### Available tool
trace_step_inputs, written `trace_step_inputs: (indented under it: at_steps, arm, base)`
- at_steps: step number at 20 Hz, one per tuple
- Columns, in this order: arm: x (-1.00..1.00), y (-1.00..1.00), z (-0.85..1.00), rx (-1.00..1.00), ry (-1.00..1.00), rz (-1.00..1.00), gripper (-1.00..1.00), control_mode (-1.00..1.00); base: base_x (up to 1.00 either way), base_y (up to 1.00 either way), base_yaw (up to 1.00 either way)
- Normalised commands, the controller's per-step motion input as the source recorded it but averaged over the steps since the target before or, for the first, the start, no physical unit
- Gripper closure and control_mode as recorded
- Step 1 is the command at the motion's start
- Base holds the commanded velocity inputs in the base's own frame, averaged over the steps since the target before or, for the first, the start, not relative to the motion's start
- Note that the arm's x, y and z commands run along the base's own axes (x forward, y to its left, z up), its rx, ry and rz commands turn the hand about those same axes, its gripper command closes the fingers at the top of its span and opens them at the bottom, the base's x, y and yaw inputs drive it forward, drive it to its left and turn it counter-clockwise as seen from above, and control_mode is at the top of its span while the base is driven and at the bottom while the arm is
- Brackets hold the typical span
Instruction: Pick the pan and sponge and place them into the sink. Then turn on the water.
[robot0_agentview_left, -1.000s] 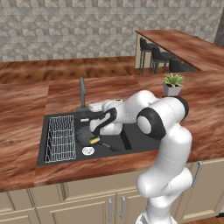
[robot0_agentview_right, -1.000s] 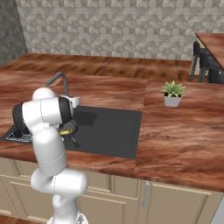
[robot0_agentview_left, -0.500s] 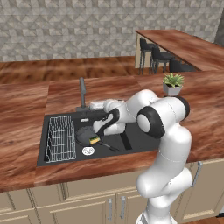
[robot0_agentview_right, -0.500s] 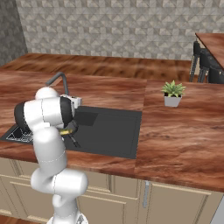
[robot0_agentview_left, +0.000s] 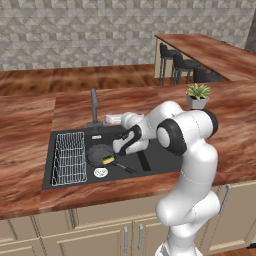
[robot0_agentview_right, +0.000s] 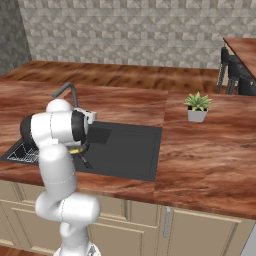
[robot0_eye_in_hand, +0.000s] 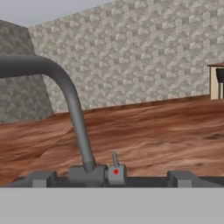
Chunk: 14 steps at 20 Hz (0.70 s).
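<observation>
Left base view shows the wire rack (robot0_agentview_left: 69, 159) at the left of the big black sink (robot0_agentview_left: 160, 161), then the small round black pan (robot0_agentview_left: 98, 154) holding the little yellow sponge (robot0_agentview_left: 108, 160), then the spread-open pincer (robot0_agentview_left: 121, 145) above.

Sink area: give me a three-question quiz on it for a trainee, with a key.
1. True or false: the sponge lies in the pan.
2. Where does the pan sit? A) on the counter B) in the sink C) on the wire rack
3. Fill in: in the hand view the gripper faces the faucet and its small ___.

Key
1. True: the yellow and green block rests inside the black pan.
2. B: the pan is in the basin, right of the rack, above the drain.
3. Lever: it stands just right of the faucet base. No water runs yet.
</observation>
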Motion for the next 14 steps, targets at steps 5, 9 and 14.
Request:
trace_step_inputs:
  at_steps: [5,9,14]
  arm:
    - [0.18,0.0,-0.29,0.0,-0.03,-0.01,-1.0,-1.0]
    - [0.23,0.07,-0.37,-0.03,-0.01,-0.03,-1.0,-1.0]
    - [0.22,0.12,-0.33,-0.04,-0.03,-0.03,-1.0,-1.0]
  base:
    - [0.0,0.0,0.0]
    - [0.0,0.0,0.0]
    - [0.0,0.0,0.0]
